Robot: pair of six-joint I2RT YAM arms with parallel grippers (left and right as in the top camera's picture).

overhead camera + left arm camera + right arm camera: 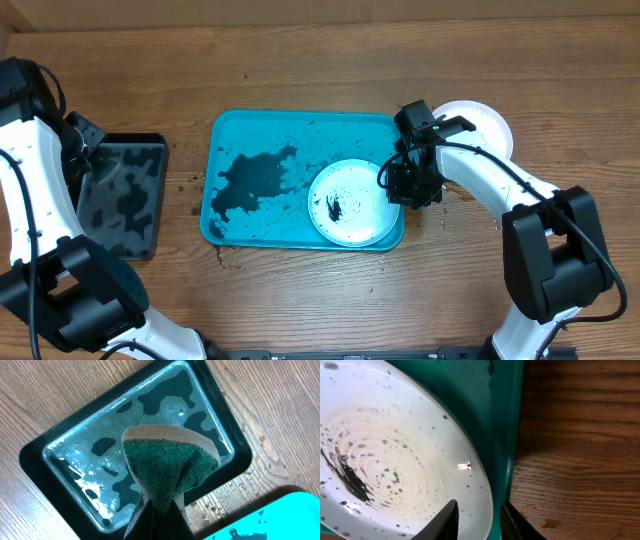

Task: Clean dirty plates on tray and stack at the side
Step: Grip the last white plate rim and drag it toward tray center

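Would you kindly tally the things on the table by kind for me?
Plates: 2 (dirty plate, side plate)
Trays: 2 (turquoise tray, black tray)
Sponge: 1
Total: 5

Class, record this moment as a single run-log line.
left tool: shut on sponge, over black tray | right tool: open, astride rim of dirty white plate on blue tray | second plate: beside tray
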